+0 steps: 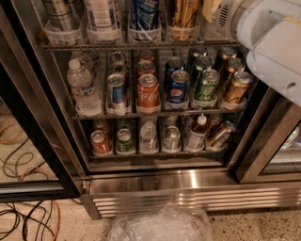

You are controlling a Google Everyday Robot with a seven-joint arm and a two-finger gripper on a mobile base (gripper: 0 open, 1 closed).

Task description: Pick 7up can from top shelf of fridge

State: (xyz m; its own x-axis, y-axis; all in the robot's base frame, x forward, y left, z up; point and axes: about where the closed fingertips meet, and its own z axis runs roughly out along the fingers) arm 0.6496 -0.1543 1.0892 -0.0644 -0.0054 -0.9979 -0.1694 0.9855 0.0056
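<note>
At the fridge's (188,182) top shelf (117,46), right end, hangs the gripper (210,9), jaws' spread untellable; cables (28,221) litter the speckled floor (263,227).

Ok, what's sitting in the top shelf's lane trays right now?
Lower halves of a striped silver can, a white can with blue print, a blue can and a gold can. The white arm covers the right end; the end effector is out of view.
</note>
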